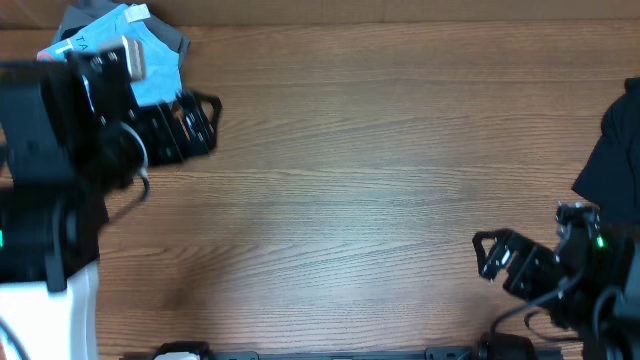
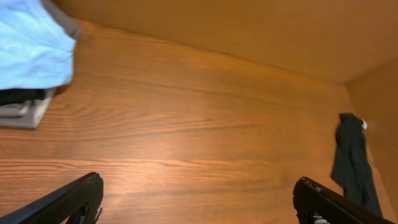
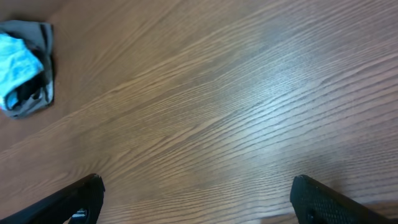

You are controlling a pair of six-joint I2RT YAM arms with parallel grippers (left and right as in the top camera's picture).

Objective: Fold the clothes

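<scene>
T-shirt (image 1: 150, 60): light blue, bunched in the top-left corner of the table (image 1: 380, 150) in the overhead view, lying on grey and black folded garments (image 2: 25, 112) | Left gripper (image 1: 205, 125): fingers spread wide, empty, high above the table | Right gripper (image 1: 483, 255): fingers spread wide, empty, well apart from the T-shirt | Dark garment (image 1: 615, 150): at the right edge

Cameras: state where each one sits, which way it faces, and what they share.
Overhead: above the table, looking straight down; both arms show, left gripper upper left, right gripper lower right.
Left wrist: high over the wood, facing the dark garment; its open fingers at the bottom corners.
Right wrist: lower, facing across toward the light blue T-shirt; its open fingers at the bottom.
Shared: the T-shirt shows in all three.
</scene>
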